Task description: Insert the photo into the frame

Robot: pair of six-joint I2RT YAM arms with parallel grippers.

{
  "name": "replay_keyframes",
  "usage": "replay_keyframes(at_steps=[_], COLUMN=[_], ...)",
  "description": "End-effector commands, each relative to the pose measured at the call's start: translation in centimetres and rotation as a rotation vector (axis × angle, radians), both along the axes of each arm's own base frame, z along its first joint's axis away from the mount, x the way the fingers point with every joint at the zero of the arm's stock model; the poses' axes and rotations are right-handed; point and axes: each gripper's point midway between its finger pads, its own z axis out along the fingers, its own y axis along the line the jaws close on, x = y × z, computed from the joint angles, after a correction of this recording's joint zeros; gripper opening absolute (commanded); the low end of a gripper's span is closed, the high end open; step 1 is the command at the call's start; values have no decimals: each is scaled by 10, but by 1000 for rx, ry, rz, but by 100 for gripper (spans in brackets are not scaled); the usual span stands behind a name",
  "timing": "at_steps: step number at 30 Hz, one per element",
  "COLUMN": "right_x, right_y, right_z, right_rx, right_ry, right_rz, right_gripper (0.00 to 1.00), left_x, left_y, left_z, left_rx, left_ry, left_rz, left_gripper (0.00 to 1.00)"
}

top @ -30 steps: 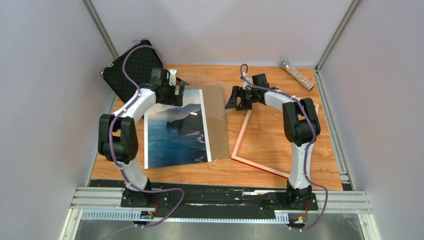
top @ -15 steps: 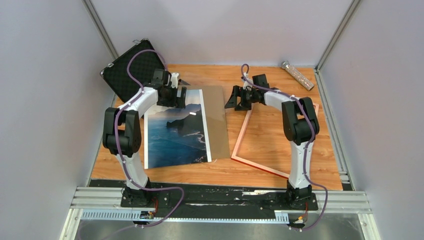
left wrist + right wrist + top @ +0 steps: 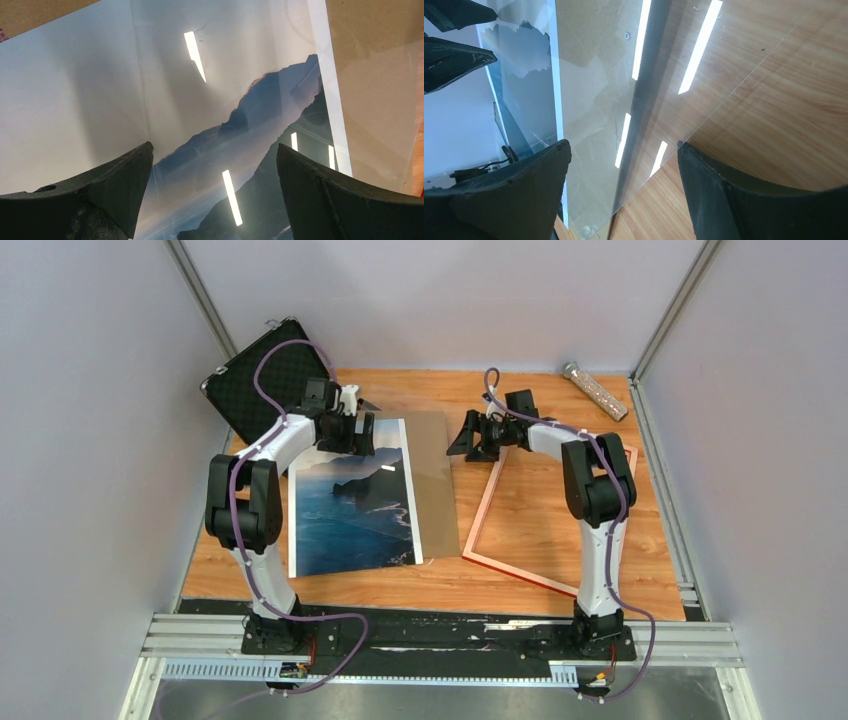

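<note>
Photo [image 3: 240, 165] glossy paper, mirrors lamps; table [image 3: 430, 585] wood-grain, smooth; backing board [image 3: 432, 480] matt brown.

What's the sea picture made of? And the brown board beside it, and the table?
The photo looks like shiny paper, with lamp glints on it in the left wrist view. The brown board looks like dull cardboard or fibreboard, quite plain. The table looks like wood, or a wood print: grain lines show.

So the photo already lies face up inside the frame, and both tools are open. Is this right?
Not quite. The photo lies face up but outside the frame, to its left, with a brown board between them, as the top external view shows. The left tool and the right tool are open.
</note>
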Motion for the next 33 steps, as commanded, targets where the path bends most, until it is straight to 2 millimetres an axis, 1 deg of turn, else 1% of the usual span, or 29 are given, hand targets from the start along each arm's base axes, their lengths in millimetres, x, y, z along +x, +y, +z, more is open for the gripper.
replay_keyframes(at_steps=[1,5,8,12,18,22,33], right_x=[3,3,3,2,-13,-22,-28], right_y=[4,4,1,-2,-1,0,2], right_z=[-5,-2,7,24,46,53,68], right_rx=[57,109,160,242,343,373,431], right_ry=[39,58,62,49,29,9,-39], right_rz=[-9,-13,-20,-20,12,27,90], right_gripper=[82,82,80,77,71,67,56], left_x=[-9,-15,-18,-20,-21,-20,-20], left_y=[-6,-9,-10,-11,-10,-10,-10], left_z=[-12,-18,-22,-26,-29,-26,-22], left_rx=[-46,-66,-73,-83,-80,-75,-80], left_ry=[46,64,78,87,91,80,69], left_rz=[-11,-17,-19,-20,-14,-13,-15], left_gripper=[99,99,99,99,98,99,99])
